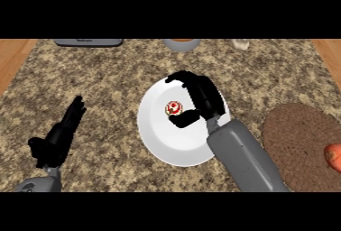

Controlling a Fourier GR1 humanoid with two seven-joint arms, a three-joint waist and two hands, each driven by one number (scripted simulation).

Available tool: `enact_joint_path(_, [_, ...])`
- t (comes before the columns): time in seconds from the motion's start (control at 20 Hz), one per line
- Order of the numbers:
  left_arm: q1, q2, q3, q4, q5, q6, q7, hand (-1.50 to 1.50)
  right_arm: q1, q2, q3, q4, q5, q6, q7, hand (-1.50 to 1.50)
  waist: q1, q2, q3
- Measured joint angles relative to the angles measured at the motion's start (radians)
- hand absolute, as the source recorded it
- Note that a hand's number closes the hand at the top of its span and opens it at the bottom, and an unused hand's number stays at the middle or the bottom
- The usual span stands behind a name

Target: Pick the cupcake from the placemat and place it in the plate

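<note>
Your right hand (200,97) was over the white plate (163,144), its grey forearm coming up from the lower edge and crossing the plate's right rim. You had the fingers arched forward over the far part of the plate and the thumb pointing left toward the cupcake (173,107), with a gap open between them, so the hand looked released and was not clasping anything. The cupcake sat on the plate, a little above its middle, just beside the thumb tip; you could see its red and white top. Whether the thumb touched it could not be told.

Your left hand (60,135) rested at the left side of the granite counter (100,76), fingers straight and pointing away from you, holding nothing.

The brown round placemat (300,135) lay to the right of the plate, well apart from the cupcake, with an orange object (334,157) on its right edge, cut off by the view. At the counter's far edge you had a dark flat item (88,42) and a grey bowl (181,44).
</note>
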Motion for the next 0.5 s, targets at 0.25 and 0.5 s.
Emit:
enact_joint_path(0.25, [0.002, 0.002, 0.006, -0.006, -0.001, -0.005, 0.01, 0.0, -0.03, 0.005, -0.009, 0.054, -0.13, -0.079, -0.012, -1.5, -0.002, 0.0, 0.0])
enact_joint_path(0.5, [-0.007, -0.003, 0.01, 0.01, -0.006, 0.003, 0.001, 0.0, -0.013, 0.007, -0.129, 0.044, -0.293, -0.099, -0.103, -1.5, -0.008, 0.001, 0.001])
